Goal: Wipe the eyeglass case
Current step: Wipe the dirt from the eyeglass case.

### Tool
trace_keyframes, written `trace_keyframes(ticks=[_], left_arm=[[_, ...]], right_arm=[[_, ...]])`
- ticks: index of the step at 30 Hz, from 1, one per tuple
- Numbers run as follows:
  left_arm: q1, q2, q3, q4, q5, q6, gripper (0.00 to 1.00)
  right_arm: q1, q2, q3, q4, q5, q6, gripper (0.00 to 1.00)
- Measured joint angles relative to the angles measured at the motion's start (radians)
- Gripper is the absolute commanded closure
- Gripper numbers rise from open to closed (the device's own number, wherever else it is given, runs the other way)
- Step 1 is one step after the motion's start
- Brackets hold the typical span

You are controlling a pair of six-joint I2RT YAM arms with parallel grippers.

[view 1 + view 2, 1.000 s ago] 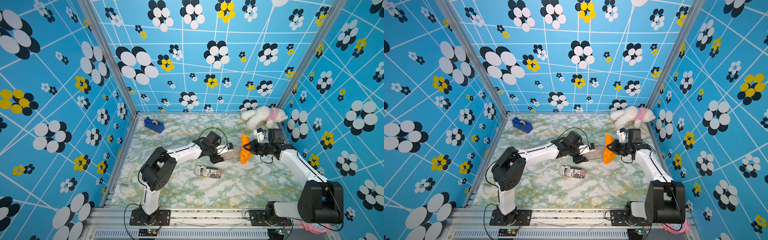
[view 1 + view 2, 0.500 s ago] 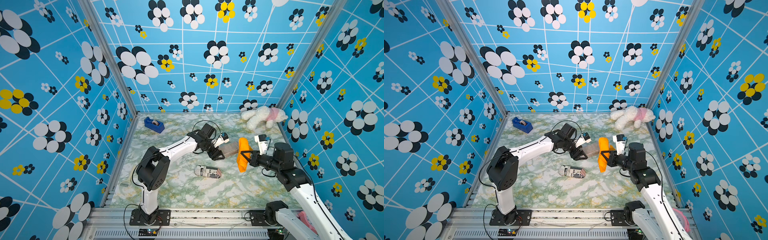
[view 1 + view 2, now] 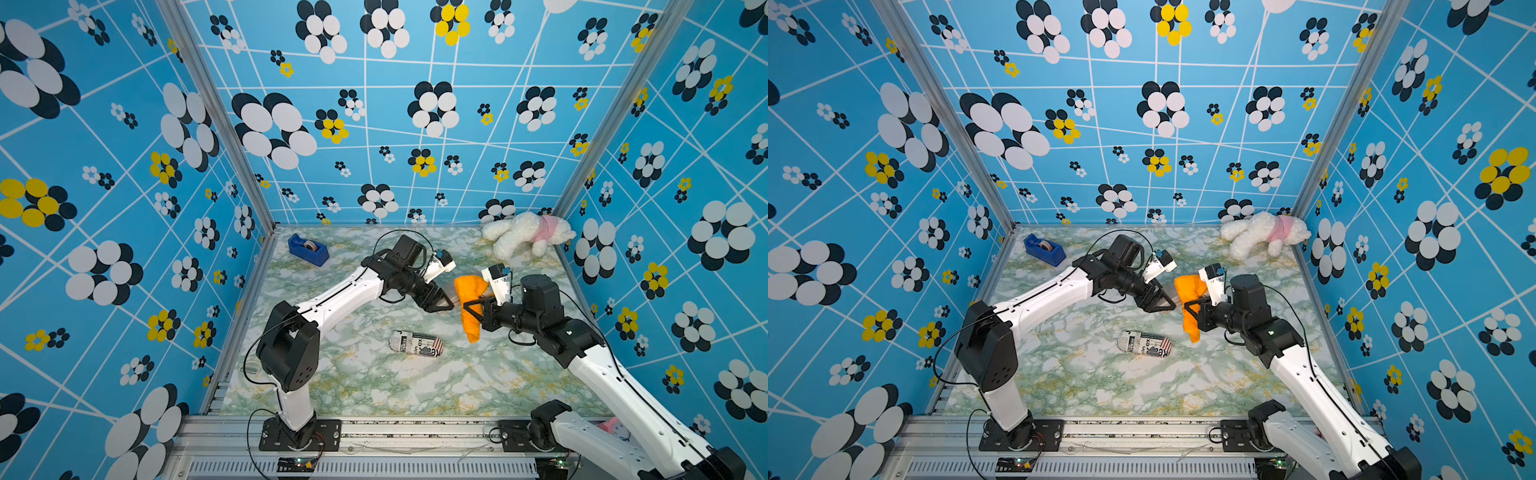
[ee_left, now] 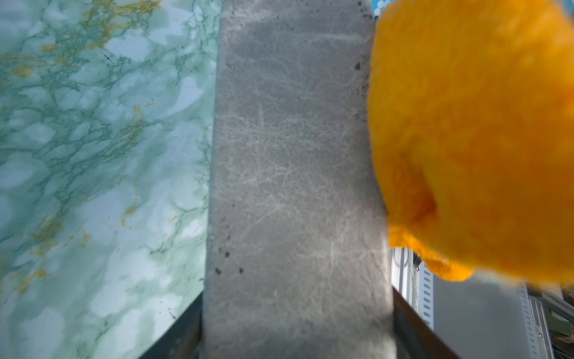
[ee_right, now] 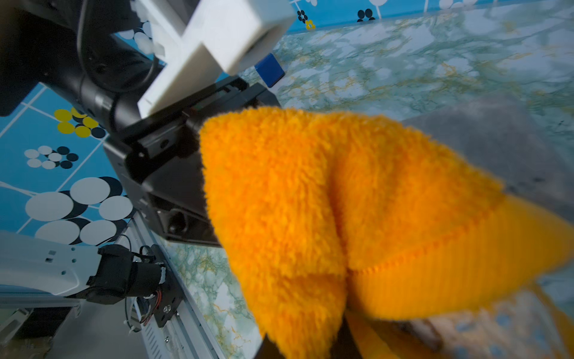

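Case, gripped by the left gripper, touches cloth along one long edge. Right gripper clenches cloth above open table.

White arm links, black joint housings, looping black cables, screwed black base plates

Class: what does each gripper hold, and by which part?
Left gripper: grey eyeglass case, by one end. Right gripper: orange cloth, pinched around its bunched middle.
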Motion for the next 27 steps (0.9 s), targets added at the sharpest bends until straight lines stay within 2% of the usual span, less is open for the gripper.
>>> trace_keyframes(ticks=[4, 8, 15, 20, 23, 27], left_arm=[[0.000, -0.030, -0.030, -0.026, 0.004, -0.008, 0.71], [0.000, -0.036, -0.039, -0.031, 0.016, -0.023, 0.71], [0.003, -0.036, -0.041, -0.031, 0.056, -0.053, 0.71], [0.003, -0.035, -0.041, -0.023, 0.094, -0.072, 0.71], [0.005, -0.035, -0.041, -0.015, 0.119, -0.078, 0.71], [0.005, -0.035, -0.043, -0.016, 0.130, -0.079, 0.71]], right_arm=[[-0.069, -0.014, 0.029, -0.029, 0.026, -0.010, 1.00], [-0.071, -0.010, 0.033, -0.023, 0.014, 0.008, 1.00], [0.074, 0.013, 0.001, 0.154, -0.052, 0.121, 1.00], [0.085, -0.006, -0.047, 0.251, -0.080, 0.163, 1.00], [0.059, -0.014, -0.044, 0.245, -0.097, 0.148, 1.00], [-0.062, -0.013, -0.008, 0.215, -0.124, 0.141, 1.00]])
